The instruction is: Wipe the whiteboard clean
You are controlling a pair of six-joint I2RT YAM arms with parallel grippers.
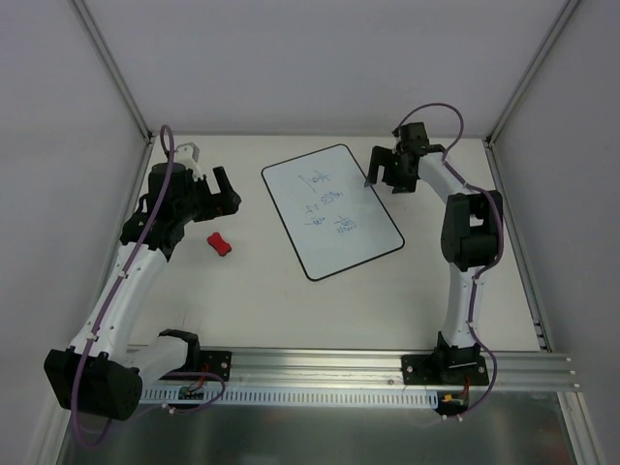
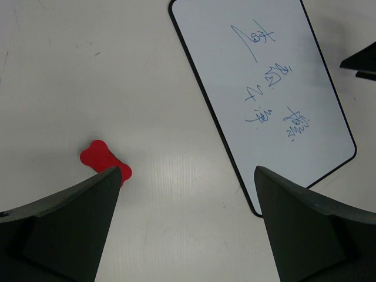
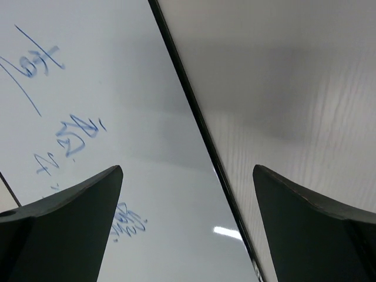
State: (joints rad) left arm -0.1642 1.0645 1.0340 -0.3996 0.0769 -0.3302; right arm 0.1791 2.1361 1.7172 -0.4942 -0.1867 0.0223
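The whiteboard lies flat and tilted at the table's middle, white with a thin black rim and blue handwriting on it. It also shows in the left wrist view and the right wrist view. A small red bow-tie eraser lies on the table left of the board, and beside my left finger in the wrist view. My left gripper is open and empty, hovering above the table between eraser and board. My right gripper is open and empty, low over the board's right edge.
White enclosure walls with metal corner posts close in the table at the back and sides. An aluminium rail with both arm bases runs along the near edge. A small white bracket sits on top of my left gripper.
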